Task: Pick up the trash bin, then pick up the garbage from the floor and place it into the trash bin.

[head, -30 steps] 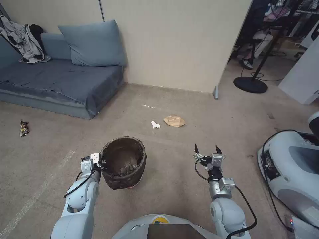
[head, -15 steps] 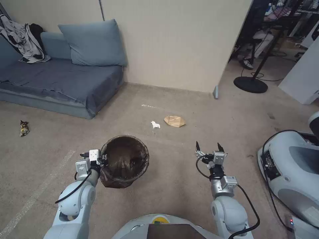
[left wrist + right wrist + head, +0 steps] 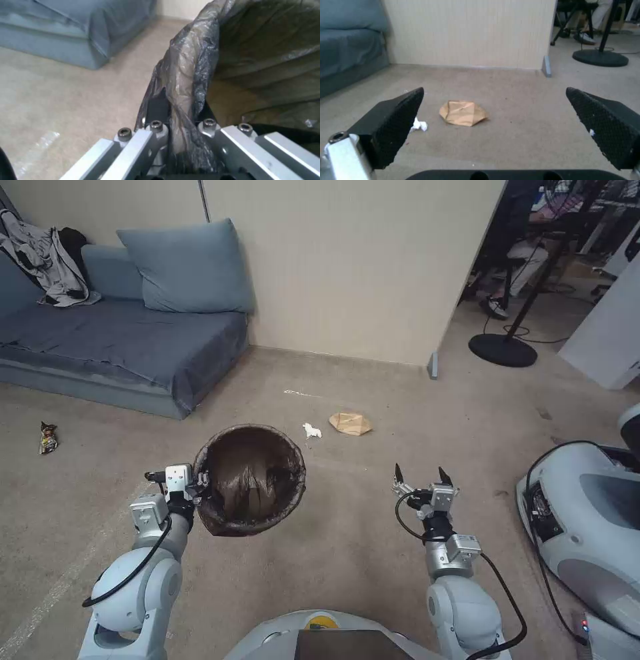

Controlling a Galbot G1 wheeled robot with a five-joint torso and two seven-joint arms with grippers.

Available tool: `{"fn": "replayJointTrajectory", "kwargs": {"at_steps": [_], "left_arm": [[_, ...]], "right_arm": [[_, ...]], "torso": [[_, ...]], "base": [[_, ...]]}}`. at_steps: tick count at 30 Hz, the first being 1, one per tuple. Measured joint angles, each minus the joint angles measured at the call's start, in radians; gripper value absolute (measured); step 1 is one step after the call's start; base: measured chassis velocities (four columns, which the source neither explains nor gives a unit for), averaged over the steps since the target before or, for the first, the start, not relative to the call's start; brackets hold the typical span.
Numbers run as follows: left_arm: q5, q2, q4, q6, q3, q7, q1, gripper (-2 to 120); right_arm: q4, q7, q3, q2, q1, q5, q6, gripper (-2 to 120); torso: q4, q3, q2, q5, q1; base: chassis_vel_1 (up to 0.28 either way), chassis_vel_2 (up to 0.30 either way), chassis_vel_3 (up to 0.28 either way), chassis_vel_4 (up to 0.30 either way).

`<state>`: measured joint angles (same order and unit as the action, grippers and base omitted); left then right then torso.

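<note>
Holding the trash bin (image 3: 249, 480) off the carpet (image 3: 360, 553), my left gripper (image 3: 197, 488) is pinched onto its near-left rim, and in the left wrist view the two metal fingers (image 3: 156, 117) squeeze a fold of the crinkled, glossy brown-black bag (image 3: 186, 82) between them. The bin is round, its liner rumpled and turned over the lip, and its mouth faces up toward my head camera. Compared with a second ago the bin sits higher and further forward in the head view, its opening looks rounder and more level, and my left arm has stretched out with it; the white base that peeked out below the bag then is now hidden. My right gripper (image 3: 422, 478) hangs over bare floor on my right, its two black, cross-hatched wedge pads (image 3: 396, 120) spread wide apart with nothing between them; it has crept only slightly forward since the earlier picture. Beyond the bin, on the short-pile beige carpet, lie a small white crumpled scrap (image 3: 311, 431) and, just beside it to the right, a flattened tan paper wad (image 3: 350, 423) with sharp creases; both rest where they were before. A dark, shiny snack wrapper (image 3: 48, 437) lies well apart on my far left, near the blue fabric sofa (image 3: 120, 340).
</note>
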<state>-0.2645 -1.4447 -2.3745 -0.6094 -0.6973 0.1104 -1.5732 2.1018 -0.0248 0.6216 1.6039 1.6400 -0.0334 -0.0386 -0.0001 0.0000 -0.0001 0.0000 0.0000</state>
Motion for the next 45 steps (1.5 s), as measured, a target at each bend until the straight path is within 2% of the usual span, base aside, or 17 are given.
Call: {"fn": "replayJointTrajectory", "kwargs": {"at_steps": [9, 14, 31, 45], "left_arm": [[0.015, -0.006, -0.035, 0.012, -0.019, 0.057, 0.006, 5], [0.029, -0.010, -0.056, 0.010, -0.027, 0.068, 0.000, 5], [0.020, -0.010, -0.069, -0.013, -0.040, 0.053, -0.008, 5], [0.017, -0.015, -0.058, -0.013, -0.035, 0.045, -0.018, 5]], "right_arm": [[0.005, -0.025, 0.008, -0.004, 0.005, -0.005, -0.003, 100], [0.008, -0.031, 0.013, -0.007, 0.007, -0.008, -0.004, 100], [0.008, -0.041, 0.018, -0.007, 0.007, -0.017, -0.016, 100], [0.001, -0.042, 0.017, -0.005, 0.005, -0.016, -0.018, 100]], "torso": [[0.0000, 0.000, 0.000, -0.0001, 0.000], [0.0001, 0.000, 0.000, 0.0000, 0.000], [0.0001, 0.000, 0.000, 0.0000, 0.000], [0.0003, 0.000, 0.000, 0.0001, 0.000]], "base": [[0.000, 0.000, 0.000, 0.000], [0.000, 0.000, 0.000, 0.000], [-0.007, 0.007, 0.005, -0.002], [-0.169, 0.166, 0.171, -0.169]]}}
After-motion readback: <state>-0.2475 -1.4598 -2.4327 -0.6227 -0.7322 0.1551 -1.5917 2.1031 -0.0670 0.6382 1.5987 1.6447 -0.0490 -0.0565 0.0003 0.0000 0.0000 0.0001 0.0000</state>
